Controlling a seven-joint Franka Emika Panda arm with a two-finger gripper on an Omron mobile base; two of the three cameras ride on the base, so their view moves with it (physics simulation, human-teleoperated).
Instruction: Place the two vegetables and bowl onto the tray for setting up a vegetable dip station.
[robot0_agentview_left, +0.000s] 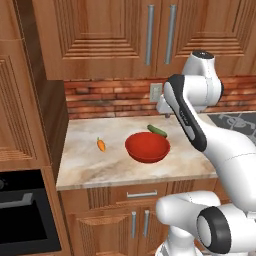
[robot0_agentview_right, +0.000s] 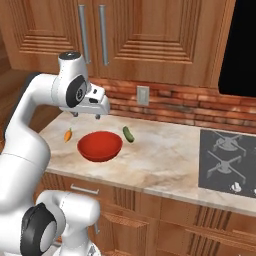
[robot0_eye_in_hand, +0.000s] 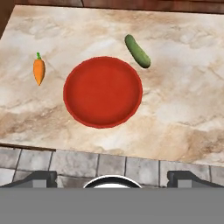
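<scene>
Red bowl (robot0_eye_in_hand: 103, 92) sits mid-frame on marble counter (robot0_eye_in_hand: 183, 109), carrot (robot0_eye_in_hand: 39, 70) left, cucumber (robot0_eye_in_hand: 137, 50) upper right; we see the gripper (robot0_agentview_right: 86, 116) above, fingers apart, empty.

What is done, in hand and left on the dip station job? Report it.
Done: nothing; no tray is in sight. The carrot, red bowl and cucumber all lie on the marble counter, apart from each other. In hand: nothing; the gripper hangs open above the counter. Left: all three placements.
</scene>
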